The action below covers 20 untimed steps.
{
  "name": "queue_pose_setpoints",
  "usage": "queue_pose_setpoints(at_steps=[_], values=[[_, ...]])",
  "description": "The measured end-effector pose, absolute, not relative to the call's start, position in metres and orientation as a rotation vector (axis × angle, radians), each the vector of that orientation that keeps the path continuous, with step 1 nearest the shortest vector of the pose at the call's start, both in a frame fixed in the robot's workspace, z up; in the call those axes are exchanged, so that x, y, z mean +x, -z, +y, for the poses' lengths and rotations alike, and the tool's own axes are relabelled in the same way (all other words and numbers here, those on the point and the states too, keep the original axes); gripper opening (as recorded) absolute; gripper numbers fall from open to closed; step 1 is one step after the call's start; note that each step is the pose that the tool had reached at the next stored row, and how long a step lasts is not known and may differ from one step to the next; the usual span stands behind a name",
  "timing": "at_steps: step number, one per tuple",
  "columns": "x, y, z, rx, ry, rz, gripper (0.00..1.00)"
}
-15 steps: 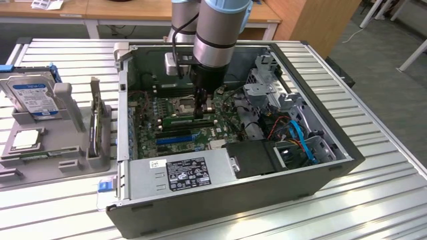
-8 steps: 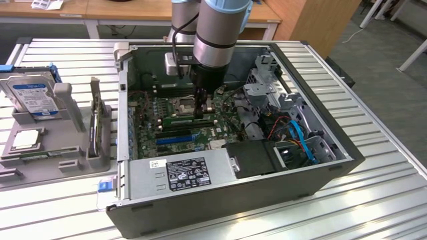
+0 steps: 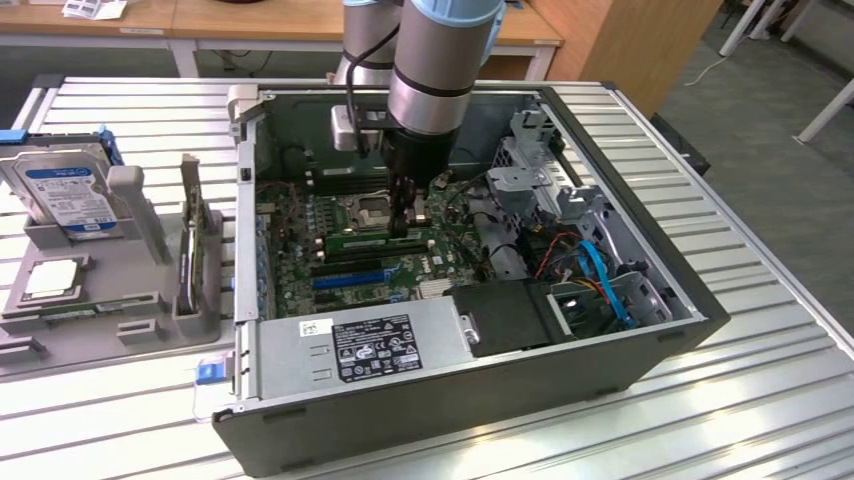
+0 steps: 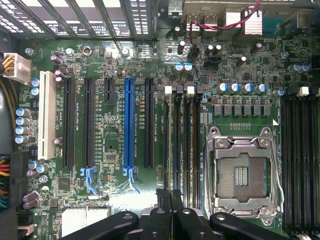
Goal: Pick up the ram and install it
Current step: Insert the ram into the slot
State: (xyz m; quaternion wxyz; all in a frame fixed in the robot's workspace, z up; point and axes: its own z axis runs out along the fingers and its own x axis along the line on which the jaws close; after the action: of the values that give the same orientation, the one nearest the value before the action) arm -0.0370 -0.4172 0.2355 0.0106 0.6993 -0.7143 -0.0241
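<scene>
The tool, at the middle of the exterior view, reaches straight down into the open computer case with its fingers pressed together. From the wrist view the tool sits right over the bank of memory slots beside the empty processor socket. Just under the fingertips the ram stands on edge as a thin green strip along one of those slots, running toward the exterior view's left. I can't tell from here whether the tips are pinching its top edge or only bearing on it. To my eye this is the seating step. It looks to need a push that stays square to the motherboard, with the stick level along the slot and both end latches free to close. A tilt could jam one end. Away at the frame's left, a hard drive rests in a holder on the tabletop.
</scene>
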Motion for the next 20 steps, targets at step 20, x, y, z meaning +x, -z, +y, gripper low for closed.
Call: queue_pose_setpoints(at_steps=[20], values=[[-0.0377, -0.2346, -0.4168, 2.183, 0.074, -2.23, 0.11]])
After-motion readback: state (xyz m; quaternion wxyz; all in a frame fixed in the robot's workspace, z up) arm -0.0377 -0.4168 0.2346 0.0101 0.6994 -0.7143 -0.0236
